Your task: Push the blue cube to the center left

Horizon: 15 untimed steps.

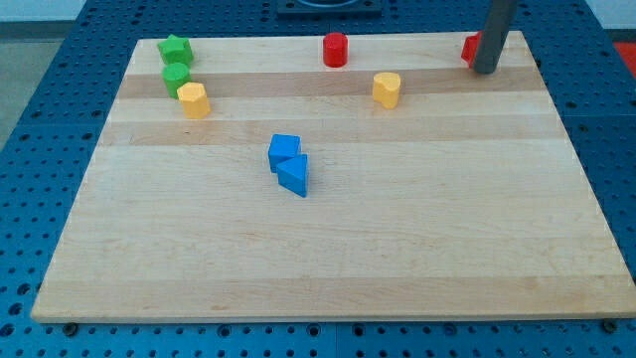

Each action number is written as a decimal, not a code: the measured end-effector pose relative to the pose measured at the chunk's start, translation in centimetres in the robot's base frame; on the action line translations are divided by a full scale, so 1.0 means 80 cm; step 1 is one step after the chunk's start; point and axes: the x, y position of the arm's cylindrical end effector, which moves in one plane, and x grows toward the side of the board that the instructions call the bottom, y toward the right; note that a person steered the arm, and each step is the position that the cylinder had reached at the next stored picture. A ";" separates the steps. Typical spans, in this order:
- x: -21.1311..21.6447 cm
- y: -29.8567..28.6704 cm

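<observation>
The blue cube [284, 150] sits near the middle of the wooden board [328, 259], a little to the view's left of centre. A blue triangular block [294, 175] touches it just below and to the right. My tip [486, 71] is at the view's top right, far from the blue cube, right next to a red block [470, 49] that the rod partly hides.
A green star block [175, 49], a green round block [176, 77] and a yellow block [194, 100] cluster at the top left. A red cylinder [335, 50] stands at top centre. A yellow heart-like block [387, 89] lies right of centre near the top.
</observation>
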 end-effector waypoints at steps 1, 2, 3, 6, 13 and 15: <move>0.000 0.000; 0.000 0.000; 0.014 -0.014; 0.142 -0.146; 0.232 -0.546; 0.224 -0.543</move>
